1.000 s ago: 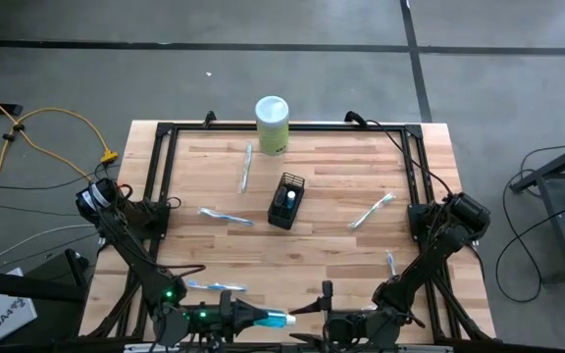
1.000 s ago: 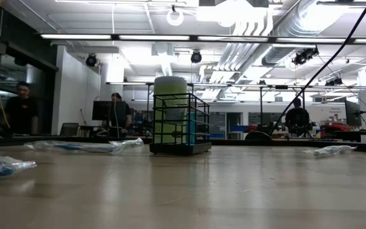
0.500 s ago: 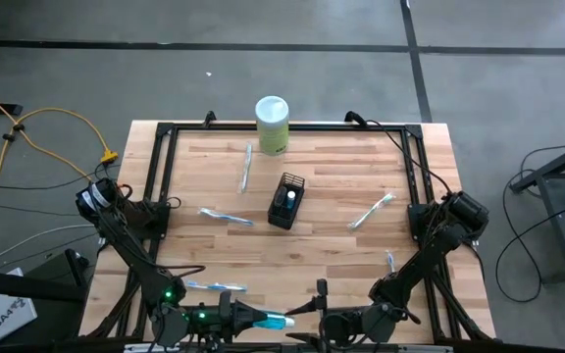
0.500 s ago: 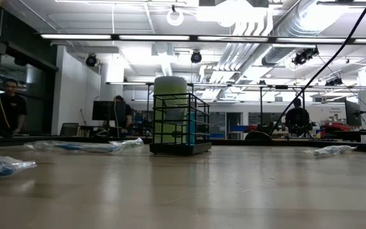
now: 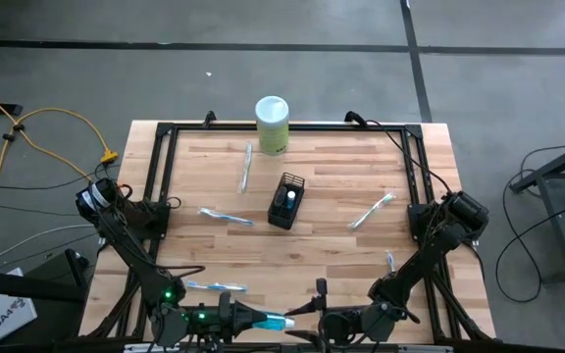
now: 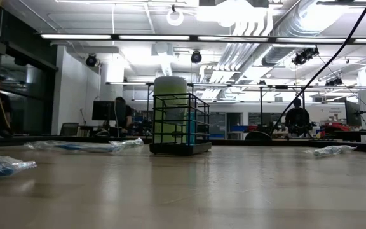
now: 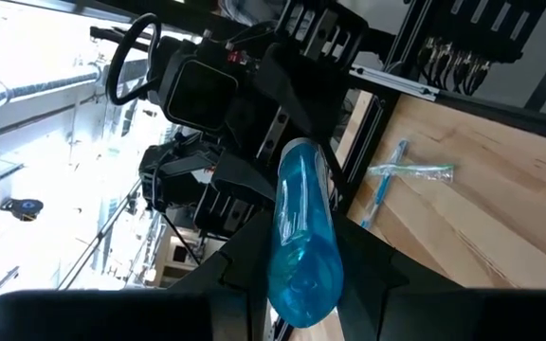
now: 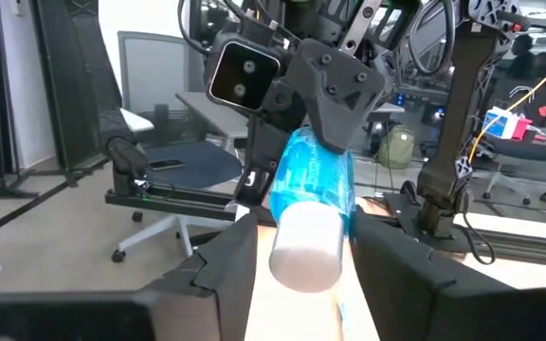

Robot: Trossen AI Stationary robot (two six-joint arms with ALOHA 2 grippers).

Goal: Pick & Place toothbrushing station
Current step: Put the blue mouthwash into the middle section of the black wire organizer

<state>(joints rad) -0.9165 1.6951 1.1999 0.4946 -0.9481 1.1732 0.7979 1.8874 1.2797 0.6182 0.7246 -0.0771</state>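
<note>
At the near edge of the table, the two arms meet nose to nose. The left gripper (image 5: 248,316) is squeezed on a teal tube (image 5: 275,320). The tube lies flat and sticks out sideways, with its white cap (image 8: 305,248) pointing at the right gripper (image 5: 314,302). That gripper's fingers (image 8: 224,270) sit one on each side of the cap with a little gap, so they are apart and not squeezing yet. It looks like a hand-over: the right gripper is right at the cap end, and it needs to pinch across the tube's long line.

A bit farther in, a wrapped toothbrush (image 5: 216,286) lies flat near the left arm, and a small one (image 5: 391,263) lies by the right arm.

In the middle of the table stands the black wire holder (image 5: 285,201). I can see one tube with a white cap standing in it. It is well away from both grippers, straight ahead. More toothbrushes lie around it, one to the left (image 5: 225,216), one to the right (image 5: 371,212), and one behind (image 5: 246,169).

At the far edge stands a pale green canister (image 5: 272,125).
</note>
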